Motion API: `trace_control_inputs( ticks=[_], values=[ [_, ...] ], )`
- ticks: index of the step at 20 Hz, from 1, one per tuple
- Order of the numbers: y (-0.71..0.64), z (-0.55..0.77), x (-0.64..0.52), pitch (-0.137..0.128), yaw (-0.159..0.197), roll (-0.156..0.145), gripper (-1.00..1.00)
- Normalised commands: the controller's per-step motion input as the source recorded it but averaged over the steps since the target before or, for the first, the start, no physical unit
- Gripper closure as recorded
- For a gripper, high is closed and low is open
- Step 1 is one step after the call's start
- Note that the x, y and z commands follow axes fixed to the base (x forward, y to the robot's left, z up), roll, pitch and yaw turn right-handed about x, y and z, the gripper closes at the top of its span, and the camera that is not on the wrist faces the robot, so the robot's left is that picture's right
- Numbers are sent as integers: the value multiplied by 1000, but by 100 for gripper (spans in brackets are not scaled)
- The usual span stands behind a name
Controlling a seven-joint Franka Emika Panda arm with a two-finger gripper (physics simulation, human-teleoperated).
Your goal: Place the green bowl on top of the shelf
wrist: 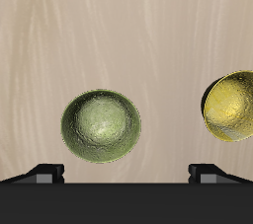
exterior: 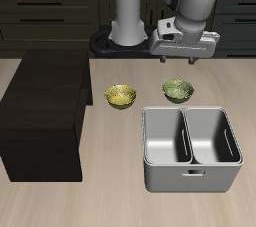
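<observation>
The green bowl (exterior: pixel 177 91) is small, round and olive-green, and sits upright on the wooden table just behind the grey bin. In the wrist view, the green bowl (wrist: pixel 100 125) lies below the camera, a little off the midline between the fingertips. My gripper (exterior: pixel 185 60) hangs in the air above and slightly behind the bowl, clear of it. Its jaws stand wide apart and hold nothing; the gripper (wrist: pixel 126 173) shows both dark fingertips (wrist: pixel 44 172) spread. The shelf (exterior: pixel 45 106) is a large, nearly black cabinet with a flat top, standing across the table from the bowls.
A brighter yellow bowl (exterior: pixel 121 96) sits beside the green one, between it and the shelf, and also shows in the wrist view (wrist: pixel 232 105). A grey two-compartment metal bin (exterior: pixel 190 147) stands nearer the table's front edge.
</observation>
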Motion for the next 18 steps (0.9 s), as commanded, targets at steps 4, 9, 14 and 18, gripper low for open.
trace_control_inputs(
  ticks=[4, 9, 14, 18],
  values=[
    [-15, -352, 42, -20, 23, -33, -100],
    [-16, -451, 65, 63, 7, -13, -100],
    [-59, -400, 17, 31, -17, -10, -100],
    [-13, -285, -54, 37, -5, 13, -100]
  ],
)
